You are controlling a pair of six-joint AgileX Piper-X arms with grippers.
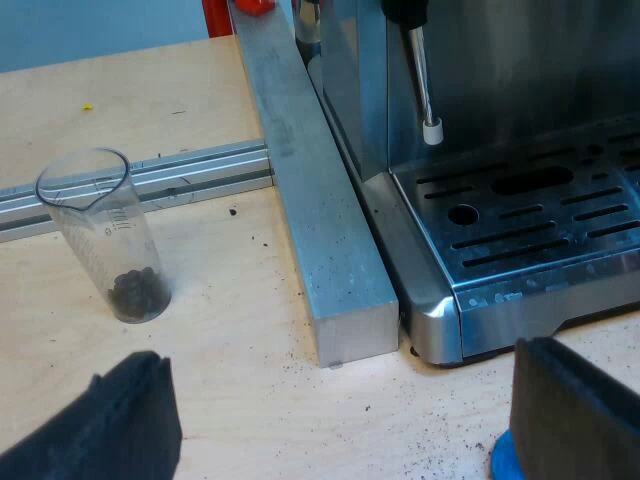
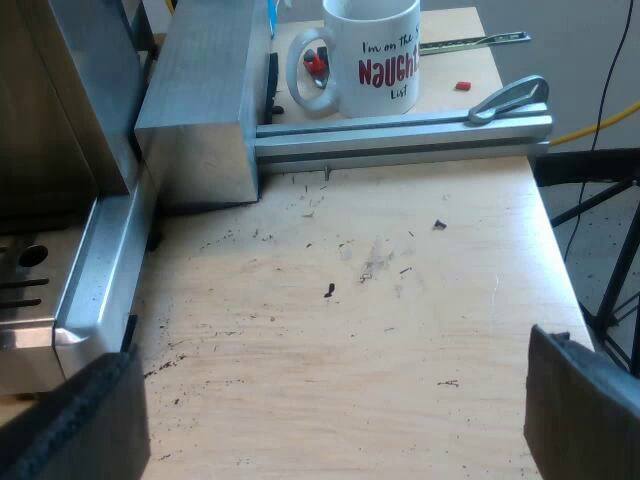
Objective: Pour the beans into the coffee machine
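The left hand (image 1: 340,425) hangs low over the wooden surface (image 1: 240,340), its two black fingers spread wide with nothing between them. The measuring glass (image 1: 105,240) stands upright on the surface, apart from the hand, with a small heap of beans (image 1: 138,292) at its bottom and a metal rail (image 1: 190,172) just behind it. A long metal block (image 1: 320,230) lies between the glass and the espresso machine (image 1: 500,140). A blue edge (image 1: 503,462) beside one finger may be the tamper. The right hand (image 2: 330,420) is spread open and empty over the crumb-speckled surface; a white mug (image 2: 375,50) stands beyond a second rail (image 2: 400,128).
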